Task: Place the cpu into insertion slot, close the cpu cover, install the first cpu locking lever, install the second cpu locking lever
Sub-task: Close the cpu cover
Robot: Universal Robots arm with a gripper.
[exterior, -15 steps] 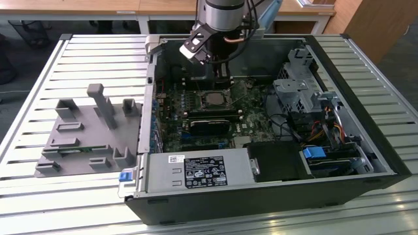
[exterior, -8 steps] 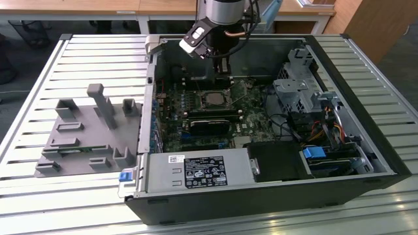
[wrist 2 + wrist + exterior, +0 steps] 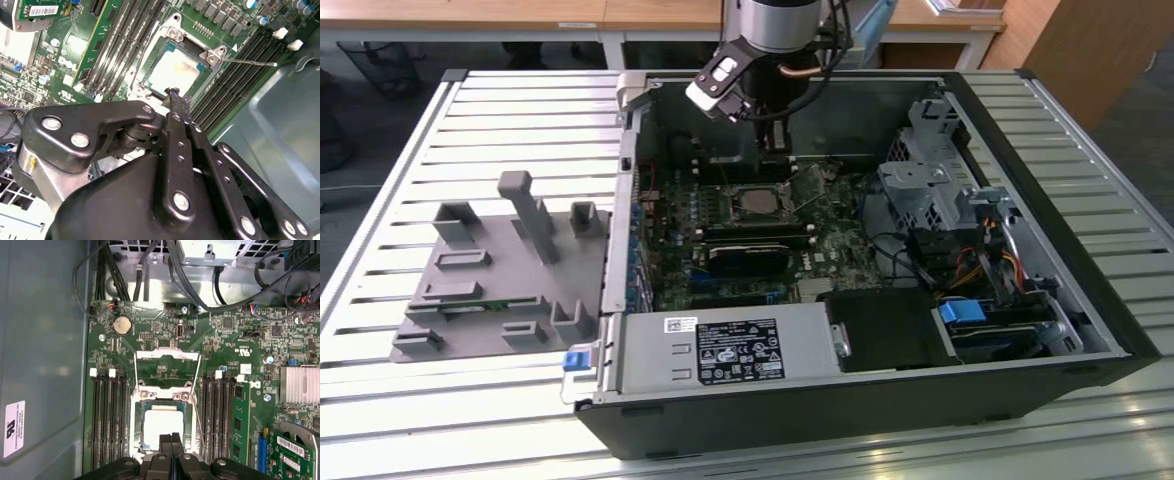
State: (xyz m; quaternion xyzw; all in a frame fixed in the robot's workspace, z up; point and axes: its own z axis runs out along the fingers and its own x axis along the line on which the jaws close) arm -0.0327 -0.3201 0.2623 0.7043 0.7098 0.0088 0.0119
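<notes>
The cpu (image 3: 162, 426) lies in the insertion slot (image 3: 136, 427) on the green board, its silvery face up; it also shows in the second wrist view as cpu (image 3: 175, 70). The cpu cover (image 3: 207, 55) stands open beside the chip as a thin metal frame. Thin locking lever rods (image 3: 136, 375) stick out from the socket unlatched, one of them the lever rod (image 3: 250, 62). My gripper (image 3: 170, 436) is shut with nothing between its fingers, its tip just over the chip's edge. In the exterior view the gripper (image 3: 774, 150) hangs over the socket (image 3: 754, 200) inside the open case.
Long black memory slots (image 3: 110, 420) flank the socket on both sides. A green card (image 3: 241, 420) and a heat sink (image 3: 300, 385) stand beside them. Cables (image 3: 150, 270) run along the case wall. A grey fixture (image 3: 494, 270) sits at the exterior view's left, a drive cage (image 3: 921, 190) at its right.
</notes>
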